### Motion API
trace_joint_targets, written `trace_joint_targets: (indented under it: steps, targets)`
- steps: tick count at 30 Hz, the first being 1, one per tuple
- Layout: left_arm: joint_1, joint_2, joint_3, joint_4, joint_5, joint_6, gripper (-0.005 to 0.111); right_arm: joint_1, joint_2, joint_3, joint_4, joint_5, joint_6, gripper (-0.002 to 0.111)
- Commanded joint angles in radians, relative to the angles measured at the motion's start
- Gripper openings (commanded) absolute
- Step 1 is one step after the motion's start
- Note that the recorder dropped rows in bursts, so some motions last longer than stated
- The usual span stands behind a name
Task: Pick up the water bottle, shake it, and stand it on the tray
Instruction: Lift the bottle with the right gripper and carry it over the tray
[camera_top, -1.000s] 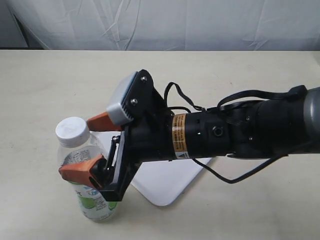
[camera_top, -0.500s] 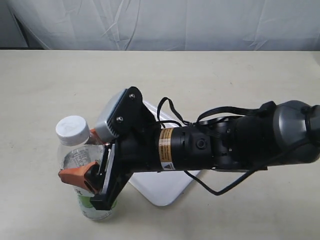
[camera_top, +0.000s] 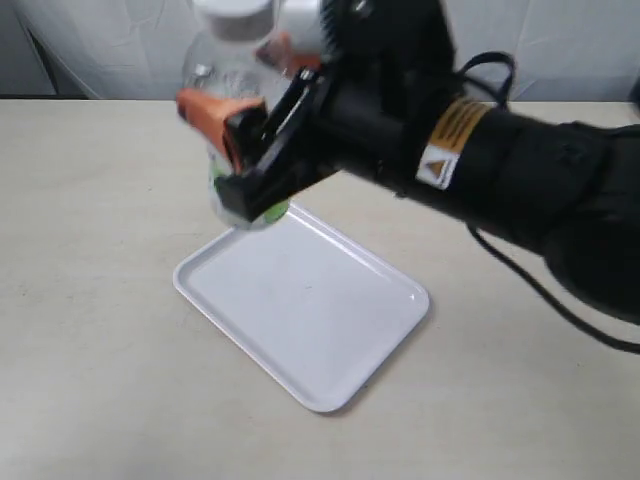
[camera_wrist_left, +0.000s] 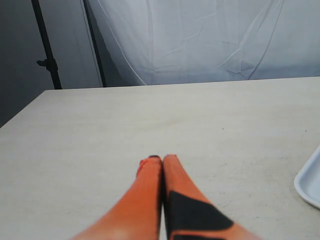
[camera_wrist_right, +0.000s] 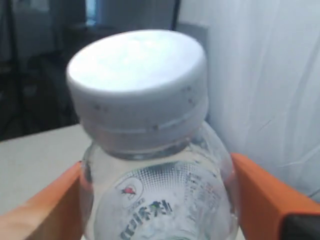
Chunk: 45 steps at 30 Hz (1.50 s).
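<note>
The small clear plastic water bottle with a white cap (camera_top: 222, 75) is clamped between the orange fingers of the right gripper (camera_top: 240, 78), in the air over the far left corner of the flat white rectangular tray (camera_top: 300, 300). The left gripper (camera_wrist_left: 162, 162) is closed, empty

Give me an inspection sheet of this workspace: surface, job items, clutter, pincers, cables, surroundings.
Surface: pale table, bare around the tray.
Job items: bottle lifted off the table, cap on, blurred in the exterior view, roughly over the tray's far left corner; tray flat on the table, nothing on it.
Clutter: nothing seen.
Pincers: right pincer shut on the bottle's upper body, below the cap; left pincer shut, empty, well above the table.
Cables: black cable looping along the right arm, clear of the tray.
Surroundings: white cloth behind the table; dark pole at one side.
</note>
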Motion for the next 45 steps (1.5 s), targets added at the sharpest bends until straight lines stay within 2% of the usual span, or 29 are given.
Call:
trace_joint_targets:
  steps: [1, 5, 8, 12, 16, 20, 24, 32, 36, 40, 45]
  targets:
    - [0.0, -0.005, 0.002, 0.0, -0.003, -0.004, 0.0, -0.004, -0.065, -0.005, 0.282, 0.094, -0.201, 0.0]
    - [0.0, -0.005, 0.002, 0.0, -0.003, -0.004, 0.0, -0.004, 0.053, 0.013, 0.307, 0.263, -0.247, 0.0]
    - [0.0, -0.005, 0.002, 0.0, -0.003, -0.004, 0.0, -0.004, 0.057, 0.004, 0.272, 0.213, -0.251, 0.0]
    - [0.0, -0.005, 0.002, 0.0, -0.003, -0.004, 0.0, -0.002, -0.056, -0.063, 0.249, 0.112, -0.251, 0.0]
    - [0.0, -0.005, 0.002, 0.0, -0.003, -0.004, 0.0, -0.002, -0.118, -0.088, 0.262, 0.166, -0.251, 0.0]
    - [0.0, -0.005, 0.002, 0.0, -0.003, -0.004, 0.0, -0.004, -0.019, -0.029, 0.29, 0.271, -0.251, 0.0]
    - [0.0, -0.005, 0.002, 0.0, -0.003, -0.004, 0.0, 0.002, 0.044, -0.019, 0.307, 0.276, -0.251, 0.0]
    - [0.0, -0.005, 0.002, 0.0, -0.003, -0.004, 0.0, 0.006, -0.188, -0.173, 0.262, 0.223, -0.254, 0.0]
    - [0.0, -0.005, 0.002, 0.003, -0.003, -0.004, 0.0, 0.005, -0.175, -0.135, 0.262, 0.286, -0.254, 0.0]
    - [0.0, -0.005, 0.002, 0.003, -0.003, -0.004, 0.0, 0.005, -0.061, -0.052, 0.268, 0.288, -0.254, 0.0]
    - [0.0, -0.005, 0.002, 0.003, -0.003, -0.004, 0.0, 0.006, -0.069, -0.085, 0.268, 0.289, -0.254, 0.0]
